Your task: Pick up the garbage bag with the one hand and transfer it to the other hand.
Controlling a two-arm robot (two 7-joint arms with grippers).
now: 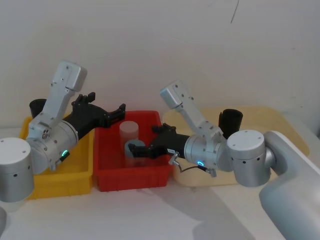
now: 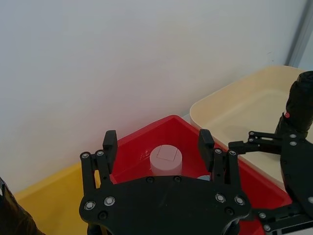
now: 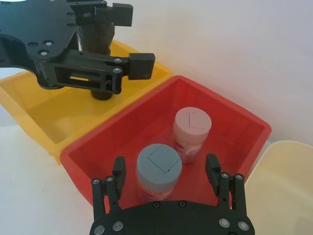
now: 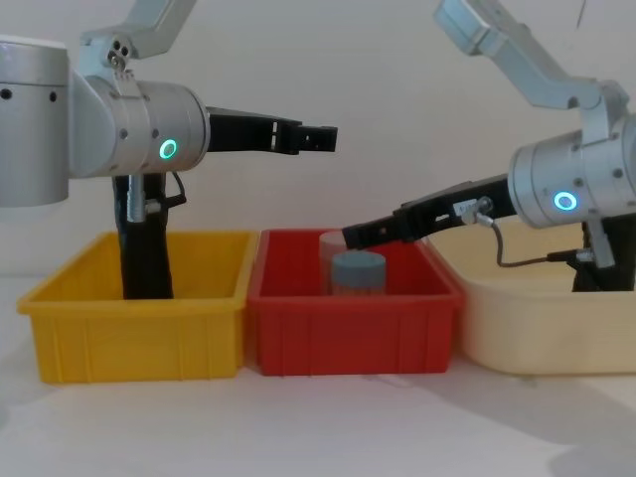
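Observation:
One garbage bag (image 1: 37, 107), a black crinkly roll, stands upright at the far end of the yellow bin (image 1: 75, 172); it is also seen from the chest (image 4: 145, 248). A second, alike roll (image 1: 231, 121) stands in the cream tub (image 1: 260, 117). My left gripper (image 1: 106, 102) hangs open in the air over the edge between the yellow and red bins, holding nothing (image 2: 156, 147). My right gripper (image 1: 142, 142), with a white label and grey cable, is open and low in the red bin (image 1: 132, 175), just over a blue-capped jar (image 3: 159, 169).
A pink-capped jar (image 3: 191, 128) stands behind the blue-capped one in the red bin. The three containers sit side by side, walls touching, with a white wall close behind. Bare table lies in front of the bins.

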